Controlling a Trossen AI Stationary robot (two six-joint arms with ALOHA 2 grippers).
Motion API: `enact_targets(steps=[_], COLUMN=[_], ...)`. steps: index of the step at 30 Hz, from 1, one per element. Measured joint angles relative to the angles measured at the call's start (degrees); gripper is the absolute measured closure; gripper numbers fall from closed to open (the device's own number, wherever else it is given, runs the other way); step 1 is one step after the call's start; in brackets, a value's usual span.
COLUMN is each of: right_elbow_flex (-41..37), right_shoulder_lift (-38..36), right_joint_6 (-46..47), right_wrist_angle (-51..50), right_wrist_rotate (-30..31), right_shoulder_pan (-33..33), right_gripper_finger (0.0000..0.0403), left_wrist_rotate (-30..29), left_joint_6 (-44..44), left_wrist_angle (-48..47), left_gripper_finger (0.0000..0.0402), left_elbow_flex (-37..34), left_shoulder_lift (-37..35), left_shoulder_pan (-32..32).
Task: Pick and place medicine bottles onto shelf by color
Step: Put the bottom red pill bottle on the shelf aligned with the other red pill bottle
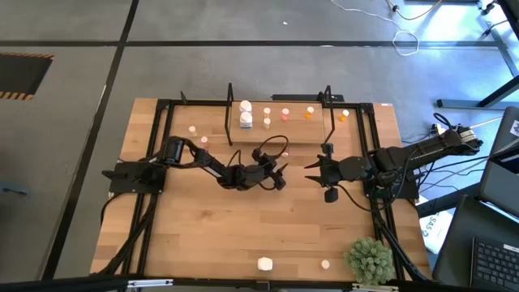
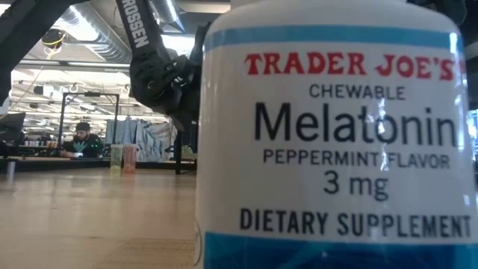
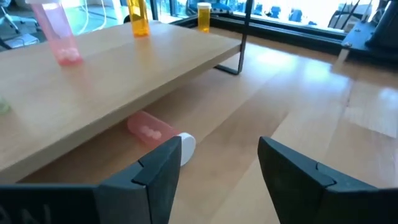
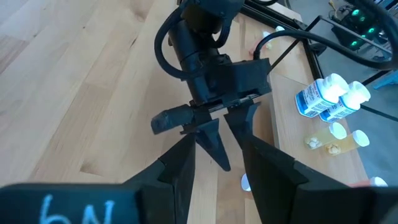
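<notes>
My left pincer (image 3: 214, 174) pointed half-open and empty toward the pink bottle (image 3: 151, 129) lying under the shelf (image 3: 112, 81) at twelve o'clock; I feared nudging it deeper. Right pincer (image 4: 217, 168) half-open, empty.

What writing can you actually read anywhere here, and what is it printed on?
"TRADER JOE'S", "CHEWABLE Melatonin", "PEPPERMINT FLAVOR", "3 mg", "DIETARY SUPPLEMENT": white bottle close to the low camera.
"...ROSSEN", start cut off: arm behind it.
Labels on the blue-and-white bottles: too small to read.

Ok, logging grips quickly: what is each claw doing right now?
Left claw: open, holding nothing.
Right claw: open, holding nothing.
</notes>
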Motion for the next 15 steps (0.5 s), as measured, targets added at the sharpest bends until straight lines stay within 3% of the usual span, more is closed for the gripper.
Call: enact_targets(steps=[7,15], right_elbow_flex=[0.0,0.0], right_shoulder_lift=[0.0,0.0], right_joint_6=[0.0,0.0], right_wrist_angle=[0.1,0.2], right_wrist_rotate=[0.0,0.0], right_shoulder_pan=[0.0,0.0], right_gripper_finger=[0.0267,0.0267], left_wrist_rotate=[-1.0,-4.2], left_joint_6=[-1.3,-1.3], left_wrist_angle=[0.6,0.4], left_gripper_finger=[0.0193,0.0193], left_elbow_flex=[4.3,5.7], left_shoulder_lift=[4.7,5.2], left_shoulder_pan=[0.5,0.4])
